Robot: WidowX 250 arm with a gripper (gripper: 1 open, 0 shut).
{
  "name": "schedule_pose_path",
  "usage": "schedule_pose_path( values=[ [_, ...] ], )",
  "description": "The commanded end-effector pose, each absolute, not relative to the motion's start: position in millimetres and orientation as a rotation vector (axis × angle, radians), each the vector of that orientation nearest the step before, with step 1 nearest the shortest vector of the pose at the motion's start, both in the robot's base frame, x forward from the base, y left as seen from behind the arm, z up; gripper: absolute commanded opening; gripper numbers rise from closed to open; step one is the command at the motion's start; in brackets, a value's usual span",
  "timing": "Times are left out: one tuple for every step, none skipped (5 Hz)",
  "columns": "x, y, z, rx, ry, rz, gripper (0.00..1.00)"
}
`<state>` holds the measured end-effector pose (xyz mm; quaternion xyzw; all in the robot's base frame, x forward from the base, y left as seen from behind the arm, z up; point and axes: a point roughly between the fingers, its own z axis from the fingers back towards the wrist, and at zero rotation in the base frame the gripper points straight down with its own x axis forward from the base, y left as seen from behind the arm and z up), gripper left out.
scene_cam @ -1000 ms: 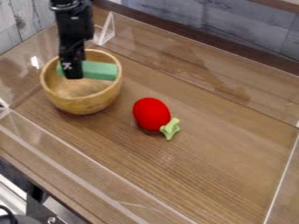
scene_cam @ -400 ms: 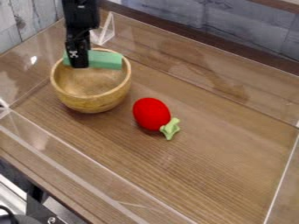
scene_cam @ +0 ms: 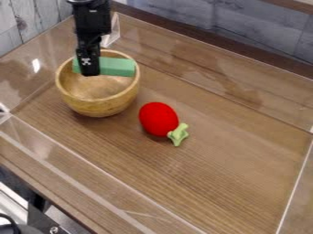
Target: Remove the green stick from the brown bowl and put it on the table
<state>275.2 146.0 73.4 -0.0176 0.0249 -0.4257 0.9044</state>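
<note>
Over the round light-brown wooden bowl's point(scene_cam: 95, 91) far rim, the black gripper point(scene_cam: 88, 66) was clamped on the mint-green rectangular stick point(scene_cam: 116, 65), apparently lifted clear; placing it on the wood-grain table point(scene_cam: 232, 155) remained.

The gripper point(scene_cam: 88, 64) hides part of the stick left of its middle (jaws unreadable there); the arm point(scene_cam: 91, 16) runs off the top edge.

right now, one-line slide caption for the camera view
Gripper shut on the green stick at the brown bowl's far rim.
</note>
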Motion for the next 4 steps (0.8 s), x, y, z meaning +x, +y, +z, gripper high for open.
schedule_pose_path(
  values=[
    [285, 143, 81.8, 0.013, 0.013, -0.840, 0.00],
    [283, 141, 89.9, 0.010, 0.017, -0.805, 0.00],
    [281, 139, 99.0, 0.008, 0.019, -0.768, 0.00],
    [283, 138, 96.0, 0.007, 0.021, -0.802, 0.00]
  ],
)
